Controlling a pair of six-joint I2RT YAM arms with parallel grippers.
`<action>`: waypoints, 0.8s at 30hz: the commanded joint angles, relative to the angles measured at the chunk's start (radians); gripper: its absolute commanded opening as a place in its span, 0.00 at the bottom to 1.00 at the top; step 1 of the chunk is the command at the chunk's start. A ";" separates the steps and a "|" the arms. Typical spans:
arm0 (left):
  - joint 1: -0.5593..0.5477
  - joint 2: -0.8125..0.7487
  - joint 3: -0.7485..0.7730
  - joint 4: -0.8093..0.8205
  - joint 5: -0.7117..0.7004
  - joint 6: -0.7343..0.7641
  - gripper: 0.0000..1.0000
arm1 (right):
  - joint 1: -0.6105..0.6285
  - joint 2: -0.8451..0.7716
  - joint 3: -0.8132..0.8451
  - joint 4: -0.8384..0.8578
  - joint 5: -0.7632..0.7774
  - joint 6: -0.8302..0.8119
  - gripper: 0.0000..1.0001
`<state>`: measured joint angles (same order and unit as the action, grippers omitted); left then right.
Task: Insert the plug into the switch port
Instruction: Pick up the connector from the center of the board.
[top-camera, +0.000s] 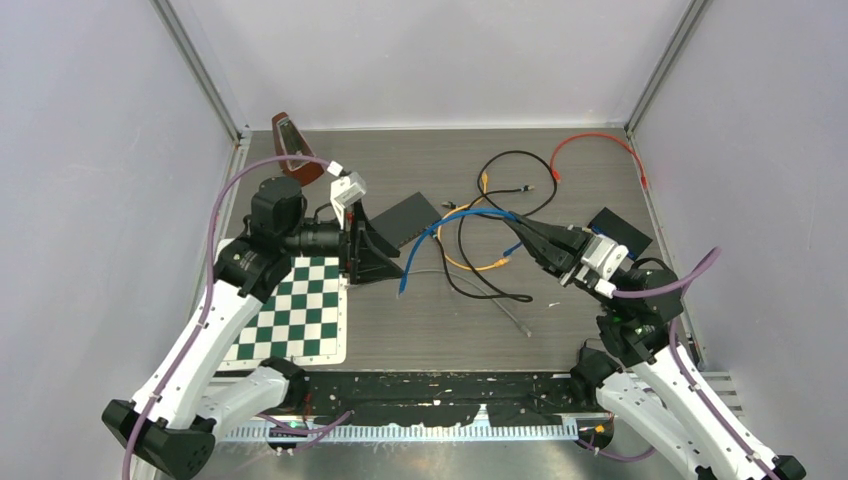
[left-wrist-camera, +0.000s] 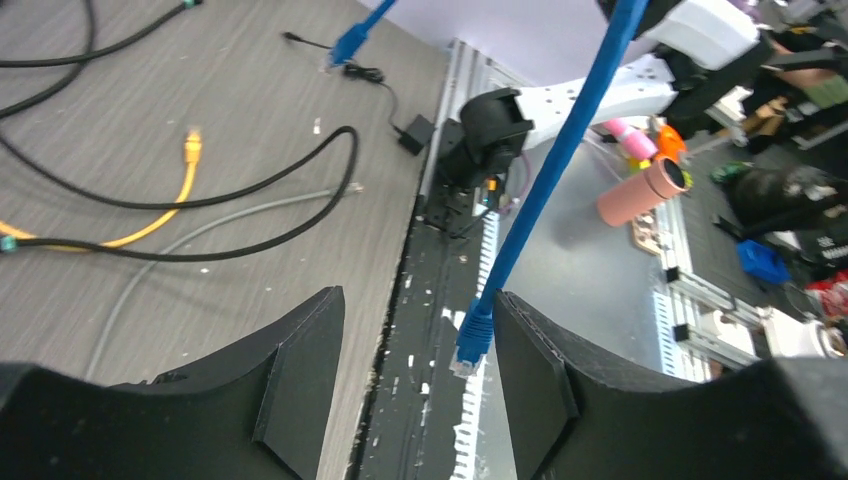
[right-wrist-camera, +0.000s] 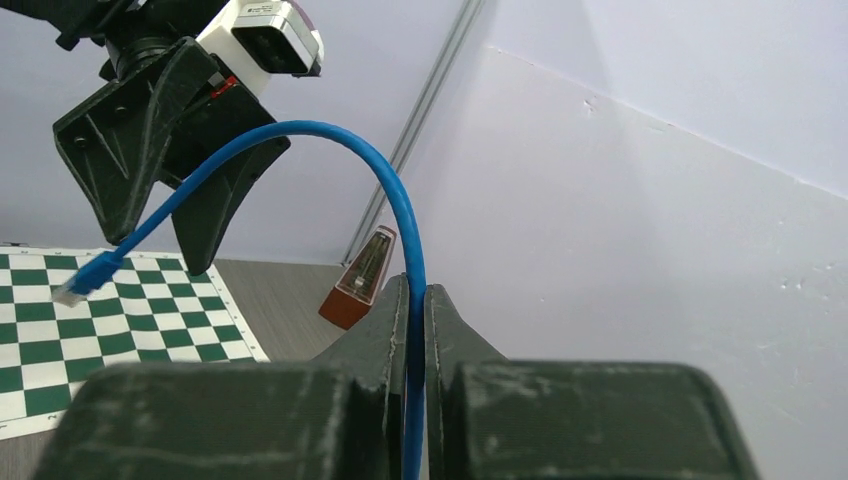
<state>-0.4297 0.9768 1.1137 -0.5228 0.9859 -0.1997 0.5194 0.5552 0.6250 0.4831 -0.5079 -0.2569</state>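
Now the blue-booted plug (left-wrist-camera: 471, 342) of the blue network cable (right-wrist-camera: 392, 172) hangs lengthwise between the parted jaws of the left gripper (left-wrist-camera: 418, 300), apparently untouched; the right gripper (right-wrist-camera: 417, 292) clamps the cable.

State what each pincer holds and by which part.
Right pincer grips the blue cable on its cord, back from the plug. Left pincer is open, holding nothing.

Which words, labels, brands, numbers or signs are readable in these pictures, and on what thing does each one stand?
No text can be read in any view. The switch and the blue cable show no legible label; the pink tube and what lies around it are too blurred to tell.
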 joint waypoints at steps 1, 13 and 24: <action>0.003 -0.024 -0.056 0.224 0.164 -0.136 0.58 | -0.002 -0.004 0.048 0.006 0.008 -0.006 0.05; -0.001 -0.037 -0.111 0.195 0.177 -0.113 0.60 | -0.004 0.001 0.078 -0.030 0.135 -0.002 0.05; -0.004 -0.027 -0.123 0.223 0.139 -0.150 0.51 | -0.002 0.000 0.085 -0.047 0.161 -0.007 0.05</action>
<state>-0.4309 0.9512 0.9955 -0.3637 1.1255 -0.3191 0.5194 0.5568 0.6701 0.4160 -0.3779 -0.2600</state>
